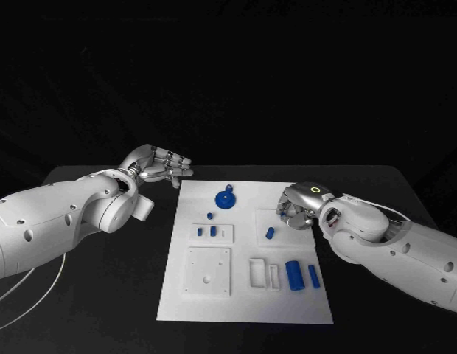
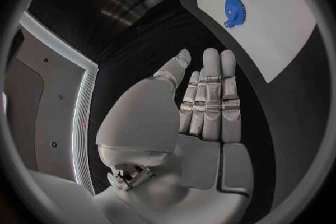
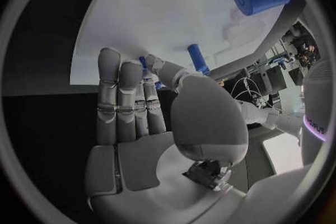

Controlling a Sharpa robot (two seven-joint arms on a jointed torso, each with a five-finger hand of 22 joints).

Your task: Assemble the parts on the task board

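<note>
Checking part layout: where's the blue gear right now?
In the head view the round blue gear lies on the white task board near its far edge, left of centre, between the left hand and right hand.

- Task board (image 1: 245, 299) lies mid surface (image 1: 101, 295).
- Gear (image 1: 225, 198) on board near its far edge; small peg (image 1: 209, 216) just nearer.
- Two pegs (image 1: 207, 231) at left-centre.
- Cylinder (image 1: 293, 274) and pin (image 1: 314, 276) side by side by near right edge.
- Short pin (image 1: 270, 233) right of centre.
</note>
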